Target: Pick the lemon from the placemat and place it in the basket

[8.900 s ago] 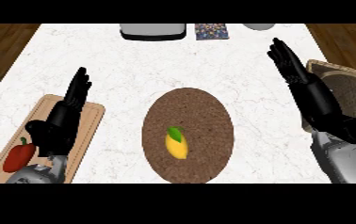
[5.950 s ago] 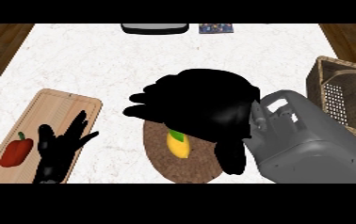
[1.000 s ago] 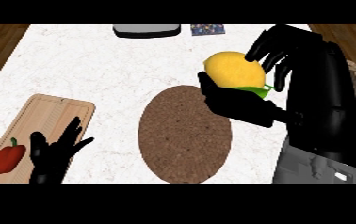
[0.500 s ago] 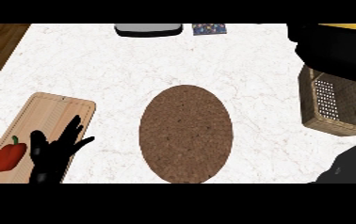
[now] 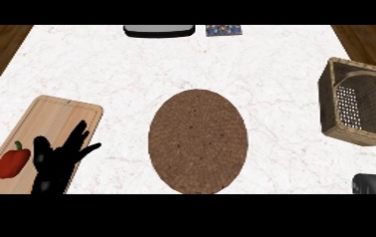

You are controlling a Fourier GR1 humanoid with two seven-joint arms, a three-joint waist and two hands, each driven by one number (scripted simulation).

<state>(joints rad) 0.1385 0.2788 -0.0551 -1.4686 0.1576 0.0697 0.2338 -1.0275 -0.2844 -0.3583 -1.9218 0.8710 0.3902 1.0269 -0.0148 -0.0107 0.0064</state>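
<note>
One placemat [image 5: 197,141], bare; lemon unseen, possibly inside basket [image 5: 332,101]. Left hand [image 5: 57,160] resting, fingers spread, over cutting board [image 5: 62,119]. Right hand barely visible; state unknowable. Next: confirm placement.

The counter [image 5: 183,61] looks like smooth white marble with faint veins. Under the matt black left hand [image 5: 58,161] lies a pale wooden board [image 5: 62,116]; right of the hand is a rough, brown woven placemat [image 5: 198,141], and further right a coarse wicker basket [image 5: 334,106].
</note>
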